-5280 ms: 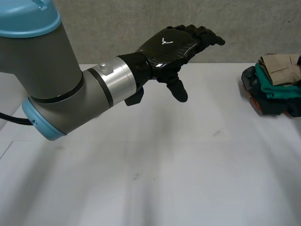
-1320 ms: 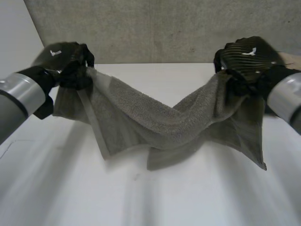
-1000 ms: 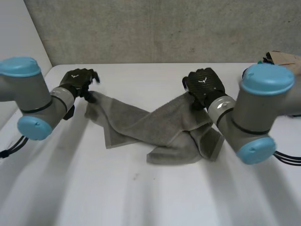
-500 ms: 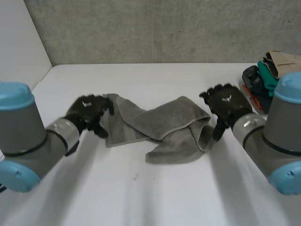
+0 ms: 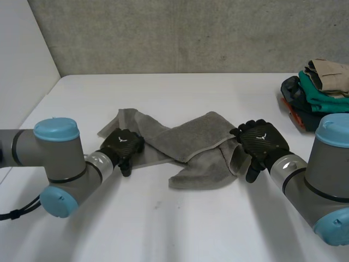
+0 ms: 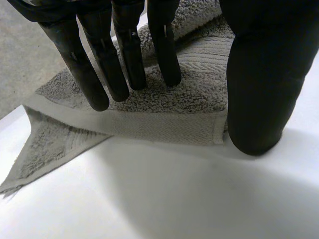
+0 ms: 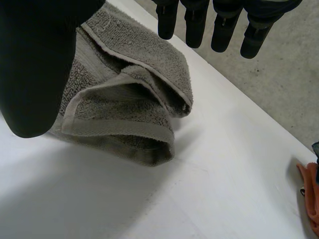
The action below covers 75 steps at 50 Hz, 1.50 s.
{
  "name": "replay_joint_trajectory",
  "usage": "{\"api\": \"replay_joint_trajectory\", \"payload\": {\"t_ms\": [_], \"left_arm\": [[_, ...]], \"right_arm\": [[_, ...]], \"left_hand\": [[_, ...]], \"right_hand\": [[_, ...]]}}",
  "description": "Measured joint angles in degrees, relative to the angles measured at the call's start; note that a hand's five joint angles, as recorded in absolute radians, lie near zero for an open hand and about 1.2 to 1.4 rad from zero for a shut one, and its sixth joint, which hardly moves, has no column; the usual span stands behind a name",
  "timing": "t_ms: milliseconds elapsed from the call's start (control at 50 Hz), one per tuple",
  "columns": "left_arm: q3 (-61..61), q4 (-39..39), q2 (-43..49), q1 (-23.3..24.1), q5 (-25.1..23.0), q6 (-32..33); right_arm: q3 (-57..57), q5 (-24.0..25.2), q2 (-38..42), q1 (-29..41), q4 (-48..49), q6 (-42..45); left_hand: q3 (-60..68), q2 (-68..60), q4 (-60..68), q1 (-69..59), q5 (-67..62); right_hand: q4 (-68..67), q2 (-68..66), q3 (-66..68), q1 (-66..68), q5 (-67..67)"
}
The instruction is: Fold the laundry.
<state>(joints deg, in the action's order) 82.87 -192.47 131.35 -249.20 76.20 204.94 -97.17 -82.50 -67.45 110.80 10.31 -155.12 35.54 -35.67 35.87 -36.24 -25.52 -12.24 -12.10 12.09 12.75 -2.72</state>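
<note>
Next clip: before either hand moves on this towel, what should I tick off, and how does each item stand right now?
1. Towel spread flat on the table: not ok, it is bunched and lapped over itself.
2. Left hand in contact with the towel: ok, straight fingers rest on it by a hemmed corner.
3. Left hand gripping the towel: not ok, it is open.
4. Right hand gripping the towel: not ok, it is open at the other end and holds nothing.
5. Right hand touching the towel: cannot tell.
6. Clothes pile out of the way: ok, at the table's far right, apart from the towel.
</note>
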Motion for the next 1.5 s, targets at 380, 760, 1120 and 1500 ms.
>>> {"api": "replay_joint_trajectory", "payload": {"t_ms": [380,760,1120,1500], "left_arm": [[-10.12,0.04,6.17,1.54,0.16,-0.06],[-14.88,0.05,8.56,1.53,0.04,0.02],[-10.34,3.81,-7.08,1.96,1.80,-5.82],[-3.69,5.84,-30.42,-0.37,1.39,-13.73]], "right_arm": [[-0.49,0.06,1.12,0.03,0.26,0.36],[-0.47,0.08,2.73,0.11,0.28,0.66],[2.76,-0.75,1.90,-2.20,-0.46,-1.29],[30.54,7.28,16.42,-7.53,-21.58,-27.09]], "left_hand": [[6.73,-6.42,6.33,-4.11,0.00],[11.22,-11.05,10.82,-10.86,-10.70],[32.55,-32.71,32.70,-30.74,-30.68],[32.57,-32.74,32.72,-30.74,-30.68]], "right_hand": [[0.00,0.00,0.00,0.00,0.00],[0.00,0.00,0.00,0.00,0.00],[0.00,0.00,0.00,0.00,0.00],[0.00,0.00,0.00,0.00,0.00]]}}
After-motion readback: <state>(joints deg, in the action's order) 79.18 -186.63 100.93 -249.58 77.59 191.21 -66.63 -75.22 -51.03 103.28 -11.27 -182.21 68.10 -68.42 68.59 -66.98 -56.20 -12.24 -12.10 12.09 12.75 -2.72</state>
